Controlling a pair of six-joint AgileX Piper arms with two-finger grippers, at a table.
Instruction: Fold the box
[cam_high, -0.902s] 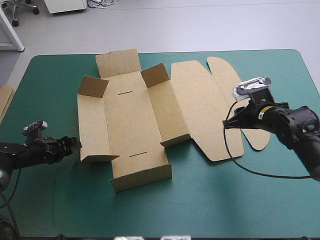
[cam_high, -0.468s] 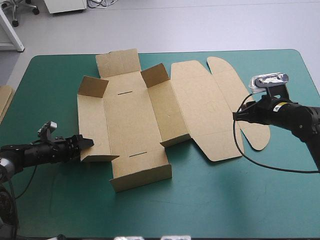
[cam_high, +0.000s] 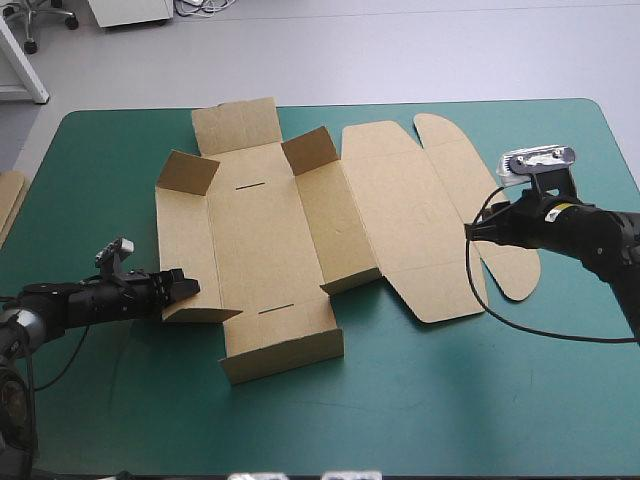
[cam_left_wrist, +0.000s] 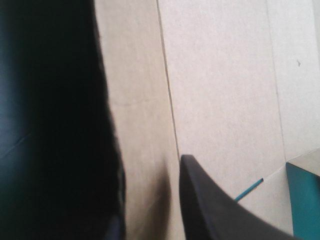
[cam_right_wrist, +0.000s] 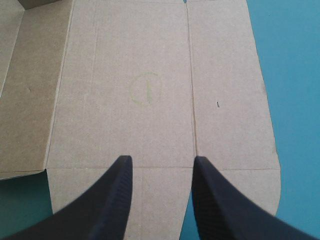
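The brown box (cam_high: 262, 240) lies spread at the table's middle, with small corner flaps and the near wall standing up. Its lid (cam_high: 400, 210) lies flat toward the right with rounded ear flaps. My left gripper (cam_high: 182, 287) is low at the near corner of the box's left panel. In the left wrist view the left gripper (cam_left_wrist: 150, 160) is open, its black fingers apart on either side of the left panel's edge. My right gripper (cam_high: 470, 231) hovers at the lid's right edge. In the right wrist view the right gripper (cam_right_wrist: 160, 159) is open above the lid's end flap (cam_right_wrist: 145, 90).
An edge of more brown board (cam_high: 8, 205) shows at the table's left edge. Teal-green cover (cam_high: 420, 400) lies bare along the near side and at the right of the lid.
My left gripper has slid right along the table until it reached the left panel's near corner. The right gripper drew back slightly to the right earlier and has since stayed put.
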